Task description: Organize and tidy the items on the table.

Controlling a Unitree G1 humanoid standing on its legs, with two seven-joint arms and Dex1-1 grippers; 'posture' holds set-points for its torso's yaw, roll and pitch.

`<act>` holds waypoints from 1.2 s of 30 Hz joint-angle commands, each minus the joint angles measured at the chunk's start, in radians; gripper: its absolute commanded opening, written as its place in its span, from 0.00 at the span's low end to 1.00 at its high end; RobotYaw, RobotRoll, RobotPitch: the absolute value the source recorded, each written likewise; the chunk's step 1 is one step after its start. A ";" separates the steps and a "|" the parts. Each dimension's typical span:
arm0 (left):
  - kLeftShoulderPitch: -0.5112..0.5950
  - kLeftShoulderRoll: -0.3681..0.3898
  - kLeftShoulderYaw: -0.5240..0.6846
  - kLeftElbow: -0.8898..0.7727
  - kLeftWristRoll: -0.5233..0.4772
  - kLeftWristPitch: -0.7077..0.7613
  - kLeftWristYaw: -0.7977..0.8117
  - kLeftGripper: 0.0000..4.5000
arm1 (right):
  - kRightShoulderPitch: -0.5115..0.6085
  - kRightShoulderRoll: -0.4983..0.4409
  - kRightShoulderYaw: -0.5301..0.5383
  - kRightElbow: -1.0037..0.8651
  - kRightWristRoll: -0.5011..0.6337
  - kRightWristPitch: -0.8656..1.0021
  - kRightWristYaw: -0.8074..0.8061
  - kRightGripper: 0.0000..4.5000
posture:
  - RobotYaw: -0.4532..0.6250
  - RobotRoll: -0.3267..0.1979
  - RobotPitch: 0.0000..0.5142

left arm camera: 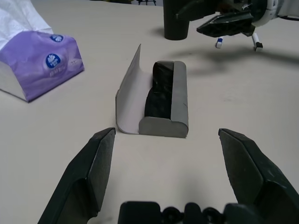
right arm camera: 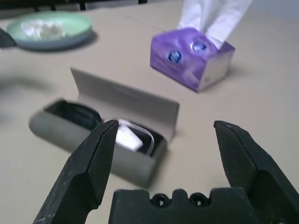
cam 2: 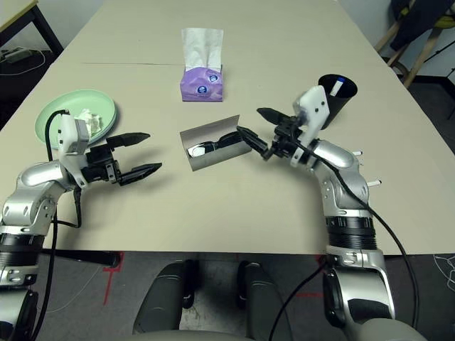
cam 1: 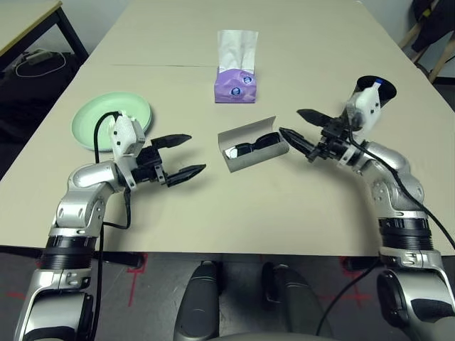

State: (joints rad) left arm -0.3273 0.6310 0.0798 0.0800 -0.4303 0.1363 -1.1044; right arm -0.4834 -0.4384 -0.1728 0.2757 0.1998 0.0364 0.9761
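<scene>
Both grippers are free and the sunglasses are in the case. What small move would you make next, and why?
I'd probably ease the right gripper in to swing the lid of the grey case shut: the lid stands open, the sunglasses already lie inside, and that gripper is open right beside it.

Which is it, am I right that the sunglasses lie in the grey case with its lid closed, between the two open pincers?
Not quite: the lid is open. The left eye view shows the grey case standing open with the sunglasses inside, between the two open pincers.
</scene>
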 commanded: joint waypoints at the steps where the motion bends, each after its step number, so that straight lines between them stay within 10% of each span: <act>1: 0.011 -0.006 -0.001 -0.019 -0.003 0.002 0.003 1.00 | 0.017 -0.041 0.020 0.013 0.040 -0.043 0.070 1.00 | 0.55 0.62 0.36; 23: -0.277 -0.078 -0.054 0.389 0.082 -0.157 -0.089 1.00 | 0.117 -0.123 0.065 -0.124 0.184 0.090 0.182 1.00 | 0.54 0.62 0.38; 27: -0.316 -0.089 -0.039 0.493 0.086 -0.182 -0.098 0.80 | 0.142 -0.120 0.063 -0.178 0.199 0.108 0.151 1.00 | 0.52 0.62 0.38; 36: -0.389 -0.134 -0.057 0.606 0.119 -0.284 -0.126 0.01 | 0.169 -0.141 0.055 -0.165 0.205 0.093 0.138 1.00 | 0.50 0.62 0.39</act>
State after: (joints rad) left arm -0.7042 0.5079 0.0377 0.6568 -0.3346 -0.1094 -1.2104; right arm -0.3338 -0.5672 -0.1104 0.1005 0.4022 0.1391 1.1095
